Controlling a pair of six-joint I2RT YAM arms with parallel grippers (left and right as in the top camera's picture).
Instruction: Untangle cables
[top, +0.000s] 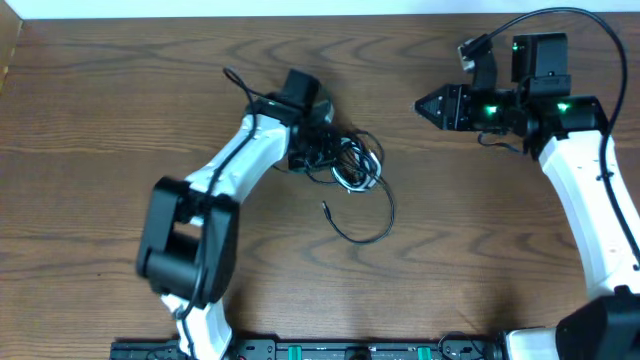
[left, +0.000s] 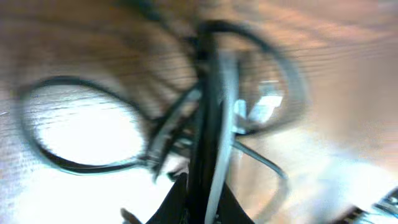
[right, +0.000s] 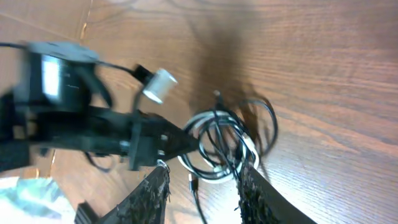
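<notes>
Where the black fingers of the left gripper (left: 201, 196) meet, dark and pale-grey strands run up between them. The jaws are closed tight and appear to pinch a few strands of the cables (top: 350, 165), a bunched knot of thin black cords with one white-grey cord wound through it. The wrist view is blurred, so which strands are clamped cannot be told. Judged from the overhead view, this grip sits at the knot's left edge, probably to anchor the bundle so that another strand can be drawn free against it. From the knot a single thin black loop (top: 383, 215) spills toward the near side of the brown wood-grain table (top: 120, 120). It ends in a small plug (top: 325, 207) that lies clear of the tangle. The right gripper (right: 202, 171), black with textured pads, hovers well apart to the right of the knot, its tip pointed at it. Its fingers stand partly parted with nothing between them. That stance suits an approach to the free side of the bundle, where the loose loop offers the easiest strand.
</notes>
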